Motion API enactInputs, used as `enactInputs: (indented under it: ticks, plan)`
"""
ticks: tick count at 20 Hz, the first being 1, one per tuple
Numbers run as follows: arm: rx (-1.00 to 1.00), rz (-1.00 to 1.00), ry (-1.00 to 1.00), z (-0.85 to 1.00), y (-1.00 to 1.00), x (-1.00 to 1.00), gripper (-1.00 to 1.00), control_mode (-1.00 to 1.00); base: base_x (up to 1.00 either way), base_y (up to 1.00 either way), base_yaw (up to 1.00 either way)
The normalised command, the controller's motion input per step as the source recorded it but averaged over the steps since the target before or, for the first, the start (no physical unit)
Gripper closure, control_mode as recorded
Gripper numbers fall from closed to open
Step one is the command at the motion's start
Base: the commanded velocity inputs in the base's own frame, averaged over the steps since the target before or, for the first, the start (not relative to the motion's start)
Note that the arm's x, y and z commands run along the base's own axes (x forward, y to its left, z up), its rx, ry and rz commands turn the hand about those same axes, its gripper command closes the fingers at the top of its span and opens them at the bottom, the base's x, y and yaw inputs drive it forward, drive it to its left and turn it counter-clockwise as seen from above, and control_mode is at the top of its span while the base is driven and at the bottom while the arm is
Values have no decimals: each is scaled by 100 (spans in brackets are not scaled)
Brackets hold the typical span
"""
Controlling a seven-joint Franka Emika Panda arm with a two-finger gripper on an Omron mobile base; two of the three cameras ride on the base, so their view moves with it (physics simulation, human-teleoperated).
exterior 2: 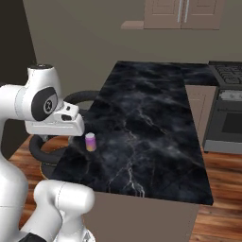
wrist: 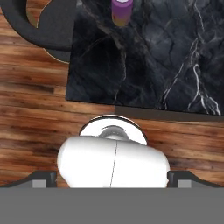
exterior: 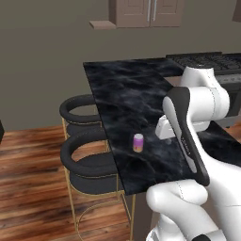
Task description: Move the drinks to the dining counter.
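Stands upright, pink-purple can with yellow band (exterior: 138, 142), lower centre of the left base frame, on the black marble surface (exterior: 127, 99) near its stool-side edge; seen also at the hand view's top. Tool (wrist: 112, 180) spread fully wide at the hand view's bottom, holding nothing.

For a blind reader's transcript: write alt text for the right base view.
A small pink-purple can with a yellow band stands upright near the left edge of the black marble dining counter, beside the white robot arm. Black round stools sit at the counter's left; a stove stands at right.
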Motion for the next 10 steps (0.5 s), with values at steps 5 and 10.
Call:
enactInputs:
  ticks: [5, 10]
  plan:
    - [0, -1, 0, 0, 0, 0, -100, -100, 0, 0, 0]
    - [0, -5, 0, 0, 0, 0, -100, 100, 0, 0, -5]
